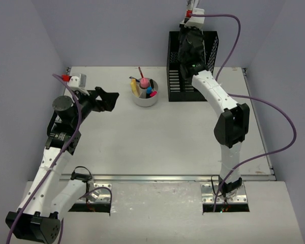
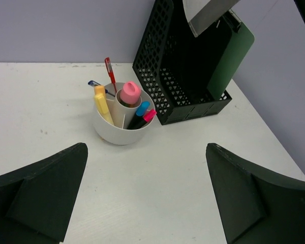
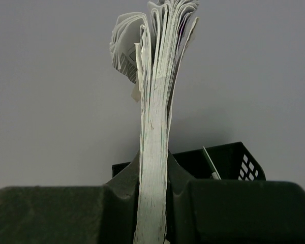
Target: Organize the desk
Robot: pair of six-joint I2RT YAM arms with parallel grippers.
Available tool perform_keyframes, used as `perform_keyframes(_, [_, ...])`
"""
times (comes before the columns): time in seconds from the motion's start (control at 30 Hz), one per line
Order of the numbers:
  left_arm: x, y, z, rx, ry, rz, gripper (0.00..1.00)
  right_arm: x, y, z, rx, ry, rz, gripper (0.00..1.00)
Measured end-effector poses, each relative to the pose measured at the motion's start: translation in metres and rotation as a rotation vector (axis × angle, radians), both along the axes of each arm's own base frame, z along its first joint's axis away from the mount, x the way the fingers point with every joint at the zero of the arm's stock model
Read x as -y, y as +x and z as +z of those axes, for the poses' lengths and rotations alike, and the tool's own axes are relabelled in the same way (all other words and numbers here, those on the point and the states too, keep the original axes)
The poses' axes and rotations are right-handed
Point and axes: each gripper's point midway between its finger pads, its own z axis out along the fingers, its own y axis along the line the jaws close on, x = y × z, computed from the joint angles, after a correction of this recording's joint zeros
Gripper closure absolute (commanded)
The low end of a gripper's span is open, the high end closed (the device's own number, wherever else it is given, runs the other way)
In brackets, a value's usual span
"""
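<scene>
Papers sit clamped in the right gripper over the black rack, far right corner of the desk; left gripper, near left edge, is wide open.

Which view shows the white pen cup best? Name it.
Left wrist: the cup sits close and unobstructed, its contents distinct. Top external shows it small, from above; right wrist does not show it.

You have a black mesh file rack at the far right, with a green clipboard leaning inside it. Just left of it stands a round white cup holding a pink-capped marker, a yellow highlighter and a red pen. A sheaf of papers stands on edge above the rack.
</scene>
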Motion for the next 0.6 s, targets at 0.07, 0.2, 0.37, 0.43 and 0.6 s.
perform_keyframes(0.07, [0.000, 0.000, -0.003, -0.004, 0.001, 0.002, 0.00, 0.002, 0.003, -0.007, -0.018, 0.006, -0.001, 0.99])
perform_keyframes(0.2, [0.000, 0.000, -0.009, -0.013, 0.001, 0.002, 0.00, 0.001, 0.006, -0.019, -0.031, 0.030, 0.007, 0.99])
perform_keyframes(0.37, [0.000, 0.000, -0.015, -0.026, 0.003, 0.003, 0.00, 0.000, 0.004, -0.027, -0.014, 0.076, 0.029, 0.99])
perform_keyframes(0.43, [-0.001, 0.000, -0.015, -0.026, 0.003, 0.004, 0.00, 0.000, 0.003, -0.030, -0.010, 0.086, 0.040, 0.99])
perform_keyframes(0.6, [-0.001, 0.000, -0.015, -0.022, 0.003, 0.006, 0.00, -0.002, -0.002, -0.040, 0.001, 0.093, 0.067, 0.99])
